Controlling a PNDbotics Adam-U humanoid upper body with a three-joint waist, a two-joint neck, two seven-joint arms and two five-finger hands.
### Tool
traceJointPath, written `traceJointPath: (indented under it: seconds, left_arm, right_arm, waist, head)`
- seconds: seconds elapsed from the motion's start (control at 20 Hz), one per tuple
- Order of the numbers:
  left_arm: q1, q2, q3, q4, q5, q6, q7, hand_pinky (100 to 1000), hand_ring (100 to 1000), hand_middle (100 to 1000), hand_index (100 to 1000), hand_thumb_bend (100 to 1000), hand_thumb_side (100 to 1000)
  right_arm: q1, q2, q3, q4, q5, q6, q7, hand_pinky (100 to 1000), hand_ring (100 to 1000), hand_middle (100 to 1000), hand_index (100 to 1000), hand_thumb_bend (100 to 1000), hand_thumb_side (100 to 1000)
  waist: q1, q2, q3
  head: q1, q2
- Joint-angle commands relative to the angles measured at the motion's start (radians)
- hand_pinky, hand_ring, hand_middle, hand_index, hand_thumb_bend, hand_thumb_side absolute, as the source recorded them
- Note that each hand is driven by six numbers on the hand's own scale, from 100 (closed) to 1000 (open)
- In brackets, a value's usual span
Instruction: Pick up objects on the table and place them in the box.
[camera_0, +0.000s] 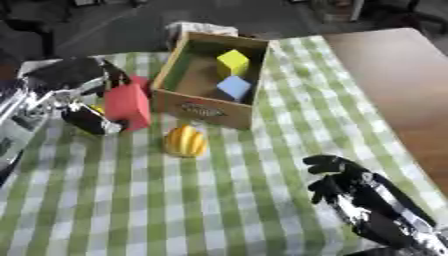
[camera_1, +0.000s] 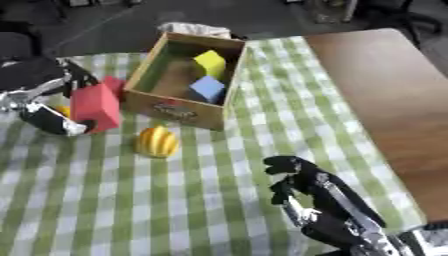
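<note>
Green-checked cloth (camera_0: 227, 200) covers the table. The wooden box (camera_0: 203, 111), at twelve o'clock, already holds a yellow cube (camera_0: 233, 62) and a blue cube (camera_0: 234, 87). At nine o'clock the red block (camera_0: 128, 104) is pinched by the left hand (camera_0: 83, 95); a lift over the box wall is judged next. The right hand (camera_1: 319, 197) is rested at five o'clock, fingers relaxed, holding nothing. A yellow ridged fruit (camera_0: 185, 141) is left waiting.

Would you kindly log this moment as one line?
left hand: holding red block | box: yellow, blue blocks inside | yellow fruit: on table | right hand: idle
</note>
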Motion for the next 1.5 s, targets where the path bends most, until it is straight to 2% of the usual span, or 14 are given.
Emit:
traceJointPath:
  seconds: [0.05,0.3,0.45,0.55,0.8,1.0,1.2,1.35,1.45,1.5]
  left_arm:
    - [-0.071,-0.016,-0.023,0.039,-0.023,-0.015,0.013,638,518,520,775,332,278]
    - [-0.201,-0.130,-0.071,0.164,-0.100,-0.039,0.044,651,539,552,793,357,280]
    - [-0.270,-0.198,-0.077,0.243,-0.148,-0.027,0.035,651,552,569,802,339,276]
    - [-0.292,-0.231,-0.072,0.297,-0.180,-0.022,0.047,657,564,589,811,359,283]
    - [-0.311,-0.285,-0.047,0.436,-0.265,-0.015,0.125,663,583,613,825,386,287]
    - [-0.314,-0.307,-0.024,0.543,-0.328,-0.038,0.196,668,591,620,830,401,283]
    - [-0.308,-0.316,-0.011,0.600,-0.340,-0.079,0.270,681,609,636,838,411,276]
    - [-0.299,-0.317,-0.021,0.639,-0.348,-0.117,0.319,710,646,691,871,469,307]
    - [-0.296,-0.315,-0.032,0.659,-0.362,-0.147,0.319,736,680,734,898,528,335]
    - [-0.295,-0.311,-0.036,0.661,-0.373,-0.160,0.313,746,689,743,905,553,381]
  right_arm:
    - [-0.004,-0.013,0.005,-0.013,-0.002,0.002,0.002,705,506,832,762,100,474]
    - [-0.005,-0.010,0.011,-0.013,-0.010,0.005,0.008,704,505,831,761,100,475]
    - [-0.007,-0.008,0.012,-0.015,-0.012,0.006,0.009,704,505,831,761,100,475]
    - [-0.007,-0.007,0.013,-0.014,-0.013,0.007,0.010,704,505,830,761,100,476]
    - [-0.009,-0.006,0.018,-0.013,-0.016,0.008,0.014,703,505,830,761,100,476]
    - [-0.008,-0.005,0.017,-0.013,-0.016,0.009,0.015,702,504,830,760,100,476]
    - [-0.009,-0.004,0.019,-0.012,-0.015,0.010,0.016,702,504,830,760,100,478]
    - [-0.010,-0.004,0.018,-0.012,-0.014,0.010,0.015,701,504,830,760,100,477]
    - [-0.010,-0.004,0.018,-0.012,-0.013,0.010,0.014,701,504,829,759,100,476]
    - [-0.010,-0.004,0.018,-0.012,-0.012,0.010,0.014,701,504,829,759,100,476]
  waist:
    - [-0.004,-0.014,-0.007]
    - [-0.010,-0.015,-0.023]
    - [-0.013,-0.012,-0.026]
    - [-0.013,-0.011,-0.030]
    - [-0.014,-0.013,-0.035]
    - [-0.015,-0.012,-0.038]
    - [-0.015,-0.009,-0.040]
    - [-0.015,-0.007,-0.040]
    - [-0.015,-0.007,-0.039]
    - [-0.015,-0.007,-0.038]
  head:
    - [0.010,0.004]
    - [0.020,0.004]
    - [0.019,0.004]
    - [0.021,0.004]
    - [0.025,0.004]
    - [0.022,0.004]
    - [0.020,0.004]
    - [0.020,0.004]
    - [0.020,0.004]
    - [0.019,0.004]
